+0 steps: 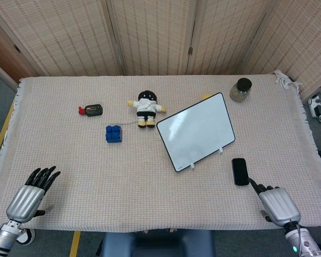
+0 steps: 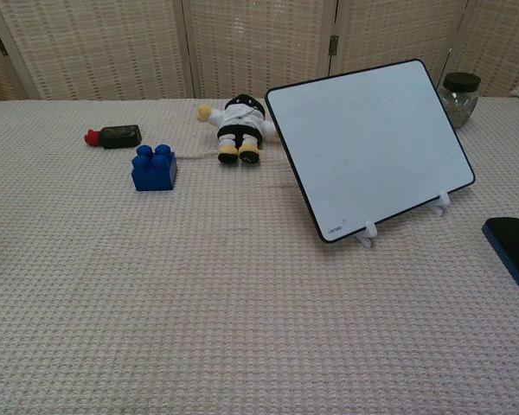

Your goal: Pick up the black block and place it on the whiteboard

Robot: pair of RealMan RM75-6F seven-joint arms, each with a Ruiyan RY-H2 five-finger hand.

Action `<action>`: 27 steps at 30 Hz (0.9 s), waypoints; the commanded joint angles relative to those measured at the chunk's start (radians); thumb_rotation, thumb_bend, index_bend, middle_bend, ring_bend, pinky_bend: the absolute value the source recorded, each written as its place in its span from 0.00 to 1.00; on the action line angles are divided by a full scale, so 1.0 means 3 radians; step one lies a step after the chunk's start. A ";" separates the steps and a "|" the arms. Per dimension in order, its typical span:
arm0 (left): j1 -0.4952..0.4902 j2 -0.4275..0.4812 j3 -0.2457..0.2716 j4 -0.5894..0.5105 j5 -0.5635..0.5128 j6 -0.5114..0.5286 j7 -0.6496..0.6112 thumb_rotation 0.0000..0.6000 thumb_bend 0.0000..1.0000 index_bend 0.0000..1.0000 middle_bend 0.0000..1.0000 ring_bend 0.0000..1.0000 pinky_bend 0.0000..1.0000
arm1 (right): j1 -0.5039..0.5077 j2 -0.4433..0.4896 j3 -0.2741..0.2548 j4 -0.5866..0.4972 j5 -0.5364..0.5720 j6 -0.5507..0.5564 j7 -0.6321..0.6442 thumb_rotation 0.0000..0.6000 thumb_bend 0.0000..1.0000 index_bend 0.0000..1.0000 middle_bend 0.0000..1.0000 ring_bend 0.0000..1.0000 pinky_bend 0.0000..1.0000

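So far nothing is held. The right hand (image 1: 277,204) sits at the near right edge of the table (image 1: 150,176), empty, its fingertips just short of the block (image 1: 240,171); the fingers are foreshortened from above, so I cannot tell how far they are spread or curled. The left hand (image 1: 28,199) lies at the near left edge, released, fingers apart, well away from everything. Neither hand shows in the chest view.

The block lies flat on the cloth just to the near right of the whiteboard (image 1: 196,131), apart from it, and in the chest view it runs off the right edge of the frame.

Risks, as I judge them: the block is low and flat, so fingers coming in along the cloth could push it away rather than get under it, or bunch the weave and drag it. It also looks smooth, so a shallow pinch could slip. The bigger worry is the board. It stands tilted on two small white clips (image 2: 367,232), so a block set on its sloped face would probably slide down, and any press or knock from the arm could tip the board back or skid it toward the doll (image 1: 146,108).

Besides the dark bottle with a red cap at the far left, the only container is the jar (image 1: 241,89) with a dark lid at the far right. Its contents look grainy and dull, but I cannot tell what they are.
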 commanded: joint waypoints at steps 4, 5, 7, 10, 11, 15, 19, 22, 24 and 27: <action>-0.0087 -0.0003 -0.0062 0.0101 -0.0219 -0.0167 -0.0166 1.00 0.21 0.00 0.00 0.00 0.00 | 0.0525 -0.0053 0.0205 -0.0233 0.0959 -0.0278 -0.0675 1.00 0.31 0.00 0.32 0.42 0.51; -0.0092 0.0002 -0.0070 0.0109 -0.0249 -0.0177 -0.0186 1.00 0.21 0.00 0.00 0.00 0.00 | 0.0580 -0.0091 0.0216 -0.0215 0.1053 -0.0294 -0.0710 1.00 0.31 0.00 0.30 0.41 0.51; -0.0097 0.0012 -0.0087 0.0123 -0.0297 -0.0180 -0.0225 1.00 0.21 0.00 0.00 0.00 0.00 | 0.0700 -0.0198 0.0235 -0.0142 0.1223 -0.0364 -0.0707 1.00 0.31 0.00 0.23 0.35 0.47; -0.0102 0.0016 -0.0090 0.0137 -0.0340 -0.0187 -0.0261 1.00 0.21 0.00 0.00 0.00 0.00 | 0.0842 -0.0349 0.0236 0.0018 0.1321 -0.0516 -0.0598 1.00 0.31 0.00 0.11 0.25 0.40; -0.0103 0.0015 -0.0090 0.0140 -0.0351 -0.0191 -0.0262 1.00 0.21 0.00 0.00 0.00 0.00 | 0.0875 -0.0384 0.0232 0.0064 0.1332 -0.0565 -0.0546 1.00 0.31 0.00 0.10 0.24 0.39; -0.0115 0.0000 -0.0092 0.0152 -0.0397 -0.0208 -0.0245 1.00 0.21 0.00 0.00 0.00 0.00 | 0.0976 -0.0497 0.0237 0.0287 0.1277 -0.0774 -0.0185 1.00 0.31 0.00 0.12 0.22 0.31; -0.0121 -0.0013 -0.0092 0.0156 -0.0432 -0.0216 -0.0224 1.00 0.21 0.00 0.00 0.00 0.00 | 0.0968 -0.0483 0.0232 0.0385 0.1075 -0.0895 0.0244 1.00 0.31 0.00 0.13 0.20 0.21; -0.0133 -0.0023 -0.0089 0.0160 -0.0462 -0.0242 -0.0209 1.00 0.21 0.00 0.00 0.00 0.00 | 0.0963 -0.0454 0.0207 0.0476 0.0868 -0.0989 0.0574 1.00 0.31 0.00 0.14 0.16 0.07; -0.0140 -0.0024 -0.0086 0.0158 -0.0472 -0.0251 -0.0209 1.00 0.21 0.00 0.00 0.00 0.00 | 0.0967 -0.0458 0.0182 0.0526 0.0738 -0.1027 0.0725 1.00 0.31 0.00 0.16 0.14 0.01; -0.0141 -0.0022 -0.0081 0.0152 -0.0474 -0.0241 -0.0209 1.00 0.21 0.00 0.00 0.00 0.00 | 0.0962 -0.0480 0.0155 0.0579 0.0569 -0.1039 0.0914 1.00 0.31 0.00 0.17 0.14 0.00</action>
